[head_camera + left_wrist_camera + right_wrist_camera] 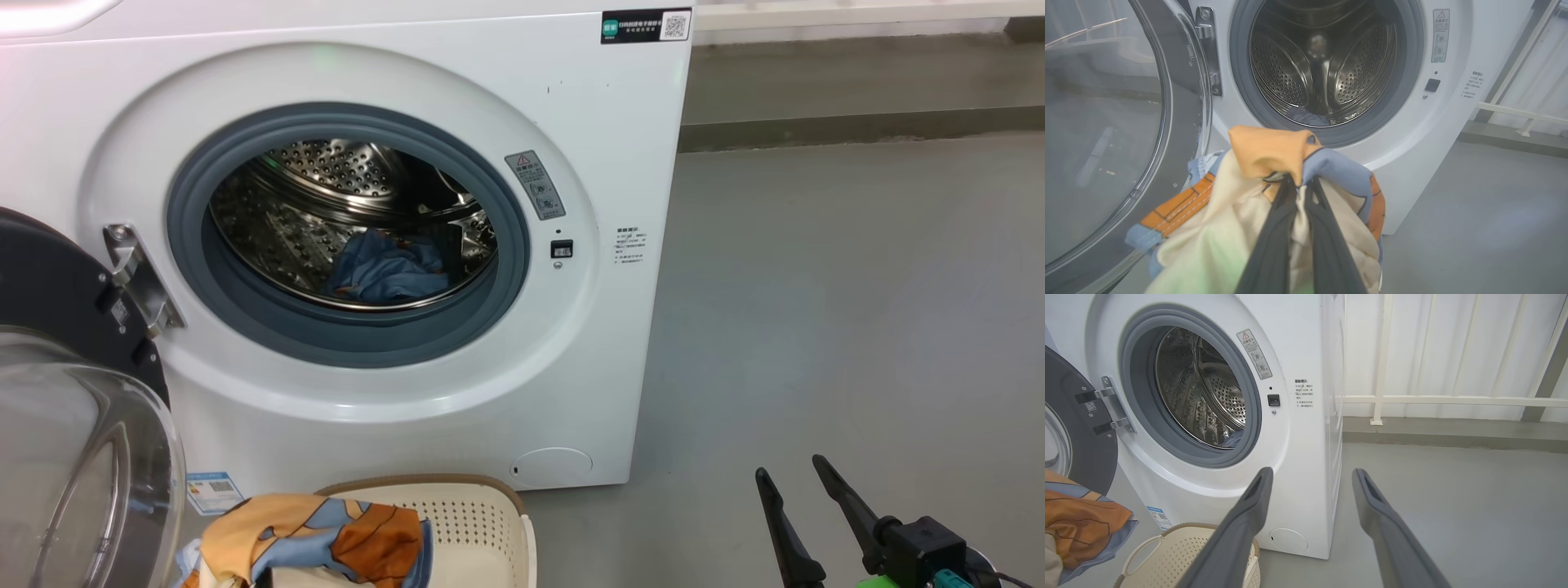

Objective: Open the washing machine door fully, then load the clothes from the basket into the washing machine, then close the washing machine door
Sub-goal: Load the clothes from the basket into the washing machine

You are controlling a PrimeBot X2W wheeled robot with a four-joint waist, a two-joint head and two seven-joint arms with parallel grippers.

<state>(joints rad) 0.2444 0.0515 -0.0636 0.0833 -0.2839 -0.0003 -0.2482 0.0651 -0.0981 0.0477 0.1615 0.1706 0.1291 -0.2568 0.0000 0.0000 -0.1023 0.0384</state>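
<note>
— Head view: why does the washing machine door hang out at the left like that?
— It is swung wide on its hinge, I'd judge so that the mouth of the washing machine is free for loading. One blue garment lies at the bottom of the drum. The basket stands on the floor at the machine's foot, under the opening, which makes for a short carry. A cream garment with orange and blue patches is bunched over the basket's left end.
— And the right hand?
— It is low at the right over bare floor, well apart from the basket. Its fingers are spread wide and hold nothing. It looks parked out of the way.
— Left wrist view?
— The left hand is pinched shut on a fold of the cream garment, which drapes down either side of its fingers. It points at the drum opening, presumably to carry the cloth in.
— Right wrist view?
— Spread fingers with nothing between them. The basket is below at the left, and the cream garment hangs higher than its rim.
— The tally?
— Two garments, one in the drum and one in the grip. One basket, one door, two hands. Whether more cloth lies under the held piece, I cannot tell.
</note>
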